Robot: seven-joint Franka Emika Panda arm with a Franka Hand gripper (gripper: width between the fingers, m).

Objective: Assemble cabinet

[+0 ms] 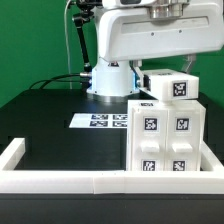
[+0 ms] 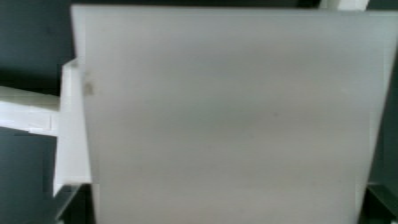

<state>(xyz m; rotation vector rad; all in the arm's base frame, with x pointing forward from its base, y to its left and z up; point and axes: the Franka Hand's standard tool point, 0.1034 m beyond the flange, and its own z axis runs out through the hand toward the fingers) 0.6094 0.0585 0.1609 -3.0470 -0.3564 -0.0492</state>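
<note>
- The white plastic boxy cabinet body [image 1: 165, 140] stands upright on the black bench [image 1: 50, 120]. It is at the corner formed by the bench edge nearest the exterior camera and the edge on the exterior view's right. Its facing side shows square black-and-white tags and protruding handles.
- A small white tagged insert piece [image 1: 172, 87] is held in the gripper just above the body.
- A low white border frame [image 1: 60, 181] runs along that near edge.
- The marker board [image 1: 100, 120] lies flat toward the bench's middle, just beside the body.
- The white robot arm [image 1: 150, 35] hangs over the body.
- End effector: it is holding the insert piece. A blurred white panel [image 2: 222, 115] fills the wrist view.
</note>
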